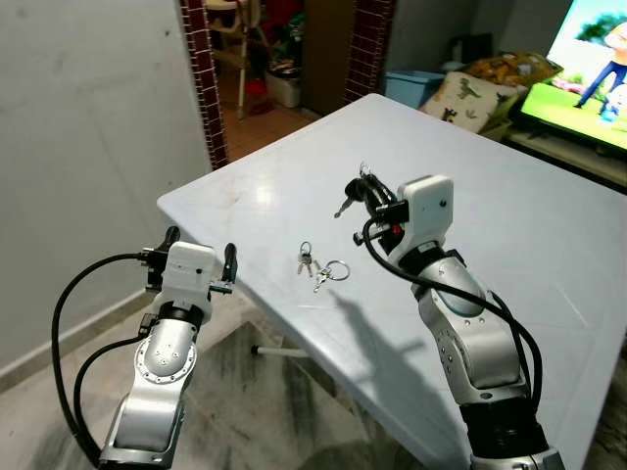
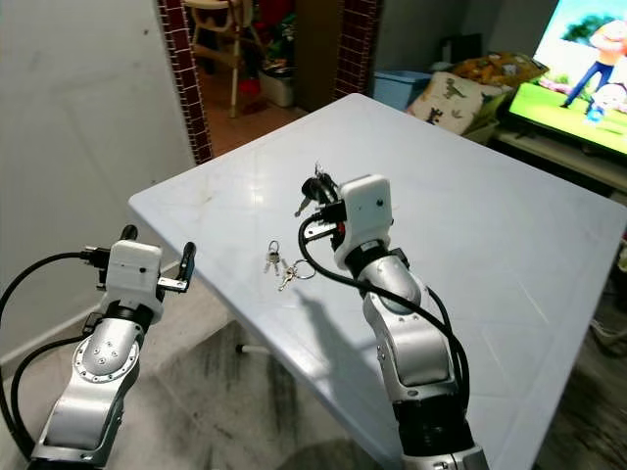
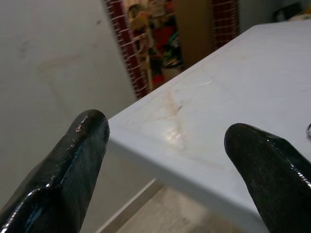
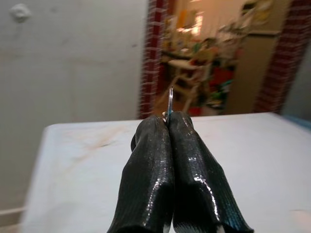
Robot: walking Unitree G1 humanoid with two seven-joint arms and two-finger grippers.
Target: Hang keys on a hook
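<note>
White glossy counter spans the frame's centre. Right pincer is clamped on a mostly hidden dark key bunch; small silver keys lie near the front edge. Left pincer, fingers apart, hovers lower left.

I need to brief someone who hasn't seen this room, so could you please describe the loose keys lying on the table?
On the white table, look toward its near-left corner, between the two silver arms. The loose keys lie flat there: small silvery keys on rings. Unlike the other bunch, pinched above the tabletop in the right end effector, nothing touches them.
</note>
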